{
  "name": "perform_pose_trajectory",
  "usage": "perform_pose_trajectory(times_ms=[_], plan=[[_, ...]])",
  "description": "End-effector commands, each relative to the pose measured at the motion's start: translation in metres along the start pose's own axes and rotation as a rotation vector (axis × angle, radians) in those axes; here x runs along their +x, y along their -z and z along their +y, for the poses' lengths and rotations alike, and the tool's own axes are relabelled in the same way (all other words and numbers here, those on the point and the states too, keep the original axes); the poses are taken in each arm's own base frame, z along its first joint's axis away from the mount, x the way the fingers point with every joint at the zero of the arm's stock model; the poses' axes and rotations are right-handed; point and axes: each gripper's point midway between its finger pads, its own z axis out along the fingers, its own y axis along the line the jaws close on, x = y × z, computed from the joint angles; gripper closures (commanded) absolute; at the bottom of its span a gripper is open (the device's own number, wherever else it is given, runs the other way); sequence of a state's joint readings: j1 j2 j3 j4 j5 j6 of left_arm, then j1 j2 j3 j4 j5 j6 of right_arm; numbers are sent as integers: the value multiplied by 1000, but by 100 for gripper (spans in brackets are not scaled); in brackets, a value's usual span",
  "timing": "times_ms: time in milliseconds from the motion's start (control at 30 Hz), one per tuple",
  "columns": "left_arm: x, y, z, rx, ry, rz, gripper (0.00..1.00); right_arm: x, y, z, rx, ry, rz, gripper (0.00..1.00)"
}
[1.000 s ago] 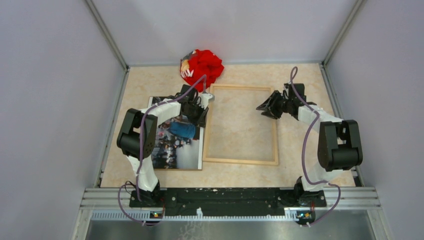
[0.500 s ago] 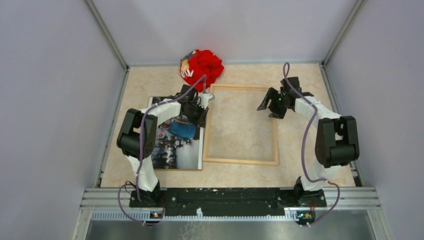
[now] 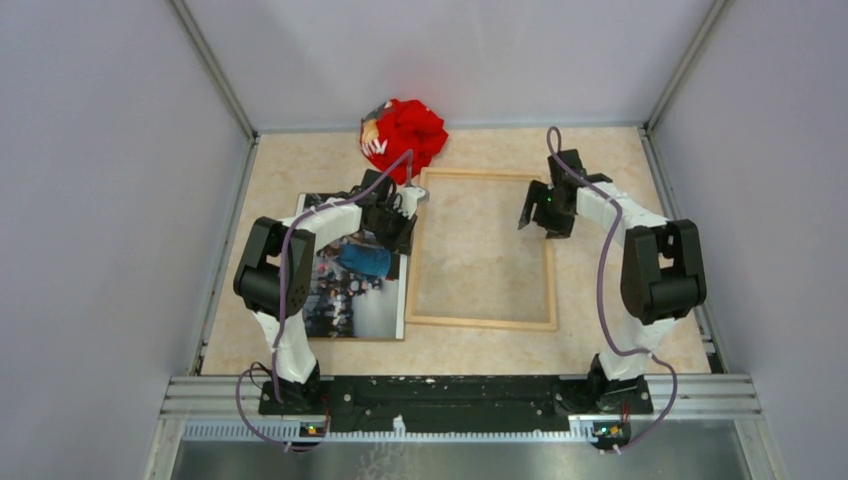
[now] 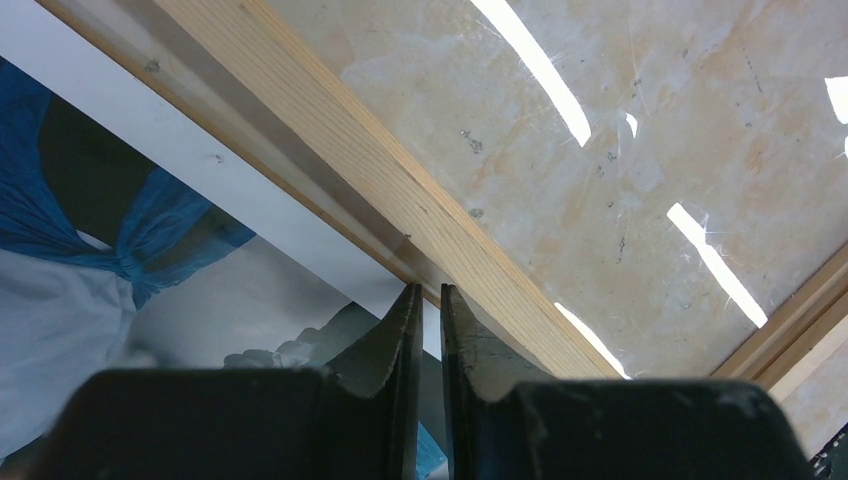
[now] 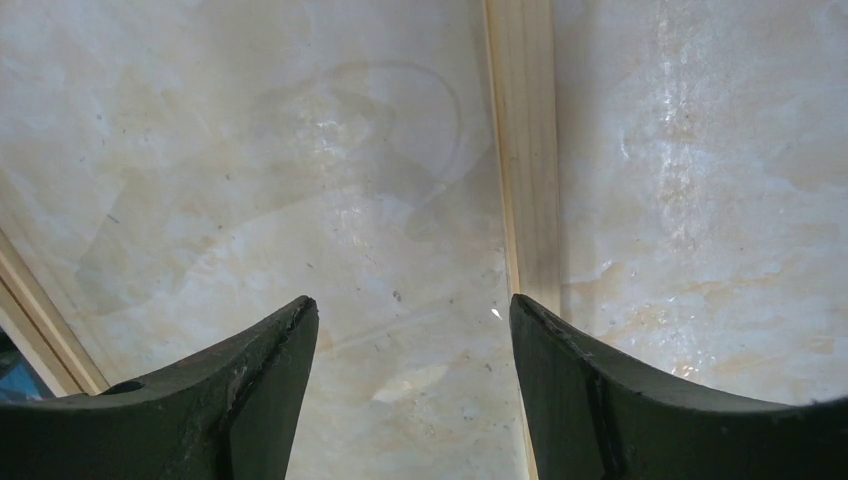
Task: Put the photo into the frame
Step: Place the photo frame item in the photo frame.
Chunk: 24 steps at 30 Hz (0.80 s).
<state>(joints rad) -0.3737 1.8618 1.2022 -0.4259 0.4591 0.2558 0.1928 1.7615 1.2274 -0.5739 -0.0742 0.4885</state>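
The frame (image 3: 480,322) lies flat on the marbled bench (image 3: 300,170) in the middle of the overhead view, its long sides running from top to bottom, with the bare bench surface showing through its opening. The photo (image 3: 355,285) lies flat just left of it in the centre-left of that view, its right edge close along the frame's left moulding; whether the 2 touch cannot be told from above. The left arm reaches across the upper part of the print, and the left pincer (image 3: 403,222) sits at the print's upper right corner, right beside the frame's left moulding. In the left wrist view its 2 fingers (image 4: 390,340) are drawn together with only a thin slit between them, the tips low over the white border of the print next to the pale wood strip; whether the border is pinched between them cannot be told. The right pincer (image 3: 535,208) hangs in the upper right of the overhead view, over the upper stretch of the frame's right moulding. In the right wrist view its jaws stand wide apart with nothing between them, and the wood strip runs down from the top of the view, passing beside the inner edge of the right-hand finger. A crumpled red cloth (image 3: 405,135) sits at the top centre of the overhead view, just beyond the frame's upper left corner.
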Motion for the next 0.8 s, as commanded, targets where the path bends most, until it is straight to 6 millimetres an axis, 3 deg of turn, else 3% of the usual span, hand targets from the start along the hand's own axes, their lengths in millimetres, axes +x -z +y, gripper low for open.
perform_pose_trajectory(times_ms=[0, 333, 467, 767], plan=[[-7, 5, -1, 0, -13, -36, 82, -15, 6, 7, 31, 47, -43, 29], [-10, 7, -2, 0, -15, -40, 82, -14, -8, 10, 48, 74, -4, 27], [-10, 8, -2, 1, -16, -40, 82, -14, -13, 9, 56, 77, 6, 17], [-10, 8, -1, -4, -16, -40, 82, -35, 9, 14, 61, 93, -68, 16]])
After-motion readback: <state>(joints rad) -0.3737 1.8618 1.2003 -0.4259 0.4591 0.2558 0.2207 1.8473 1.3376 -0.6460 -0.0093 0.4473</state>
